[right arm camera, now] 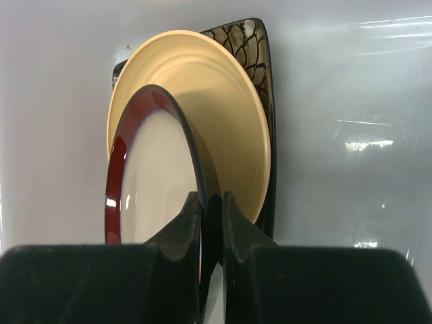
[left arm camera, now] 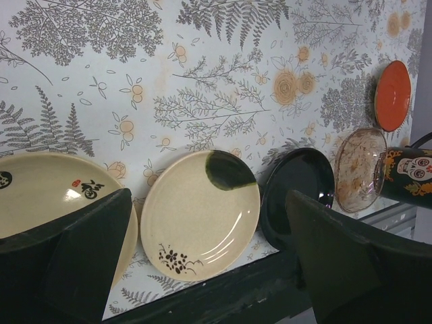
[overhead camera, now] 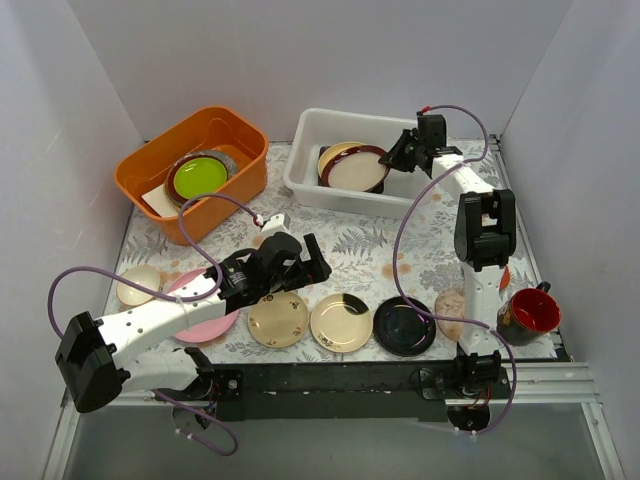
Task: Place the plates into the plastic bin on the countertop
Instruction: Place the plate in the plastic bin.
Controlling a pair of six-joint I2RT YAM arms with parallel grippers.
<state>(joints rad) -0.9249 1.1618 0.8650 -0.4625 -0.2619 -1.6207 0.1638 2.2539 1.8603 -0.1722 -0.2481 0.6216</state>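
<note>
**A:** From above, where is the right gripper [overhead camera: 397,157]?

**B:** Over the plastic bin [overhead camera: 305,172], pinching the rim of the brown-rimmed plate [overhead camera: 355,172]. The left gripper [overhead camera: 302,264] hangs above the countertop [overhead camera: 370,250]. Near it is a row of dishes: a pink plate [overhead camera: 205,326], cream plates [overhead camera: 278,320] and a glossy black plate [overhead camera: 404,326].

**A:** And the left wrist view?

**B:** Its fingers stand wide apart, holding nothing. The cream plates lie below them, with the black one just beside.

**A:** The right wrist?

**B:** The fingers are clenched on the brown-rimmed plate's edge. That plate is tilted over a pale yellow plate [right arm camera: 223,101], which lies on a black square plate [right arm camera: 255,50] inside the bin.
</note>
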